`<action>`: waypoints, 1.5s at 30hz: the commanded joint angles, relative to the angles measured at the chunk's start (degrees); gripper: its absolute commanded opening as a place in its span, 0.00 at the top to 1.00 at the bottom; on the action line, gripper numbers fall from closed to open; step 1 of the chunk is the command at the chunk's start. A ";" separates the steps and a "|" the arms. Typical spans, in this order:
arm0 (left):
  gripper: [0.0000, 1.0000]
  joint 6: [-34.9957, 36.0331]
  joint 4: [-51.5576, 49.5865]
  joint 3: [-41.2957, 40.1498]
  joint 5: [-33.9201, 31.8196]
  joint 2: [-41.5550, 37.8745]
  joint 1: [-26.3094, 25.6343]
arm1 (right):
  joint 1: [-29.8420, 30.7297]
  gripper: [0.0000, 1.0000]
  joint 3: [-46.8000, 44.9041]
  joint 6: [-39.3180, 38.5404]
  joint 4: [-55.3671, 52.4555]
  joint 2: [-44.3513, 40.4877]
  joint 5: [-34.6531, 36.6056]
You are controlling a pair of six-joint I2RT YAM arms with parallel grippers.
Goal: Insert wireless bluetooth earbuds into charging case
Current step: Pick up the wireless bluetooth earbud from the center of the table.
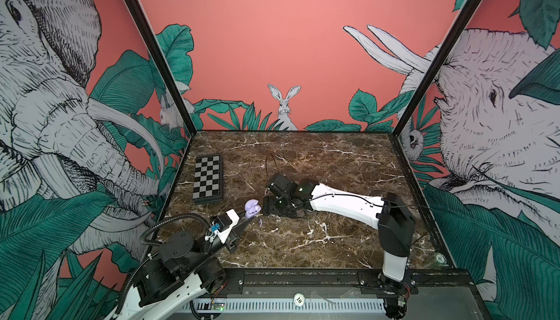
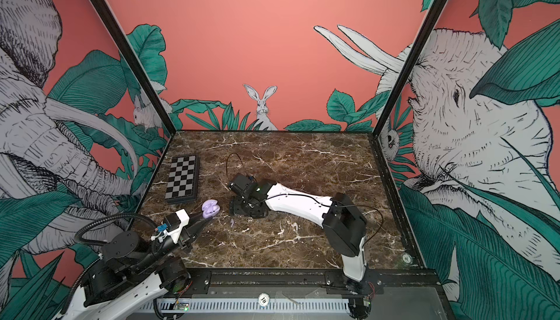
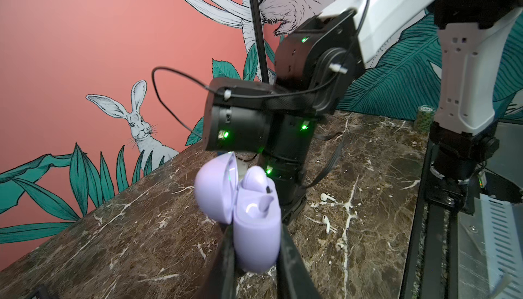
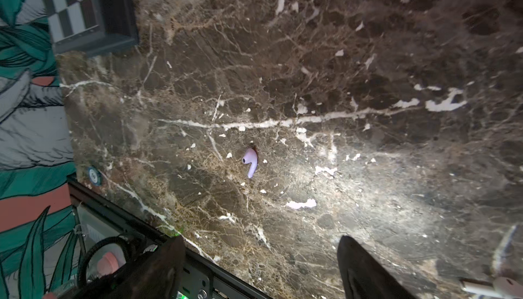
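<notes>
lilac earbud (image 4: 250, 163) | ahead of right gripper (image 4: 260, 239) | jaws apart

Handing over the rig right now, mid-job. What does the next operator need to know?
Left tool: shut on the open lilac case.
Right tool: open and empty, above the loose lilac earbud on the marble table.
Done: one lilac earbud sits in the case; I cannot tell whether it is fully seated.
Left: put the loose lilac earbud in. Two white earbuds also lie on the table; no case for them is in view.
</notes>
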 commanded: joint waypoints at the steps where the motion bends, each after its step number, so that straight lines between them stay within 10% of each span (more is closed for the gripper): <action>1: 1.00 -0.96 1.69 1.65 1.13 -4.55 -0.12 | 1.06 0.22 6.03 3.27 -4.40 4.50 0.57; 12: 1.00 -2.92 5.76 0.99 3.40 -4.54 -0.10 | 3.76 0.36 26.26 1.73 -18.16 20.80 4.00; 45: 1.00 -3.54 7.92 -1.06 4.77 -4.54 -0.12 | 3.91 0.78 33.89 0.33 -21.62 31.81 4.12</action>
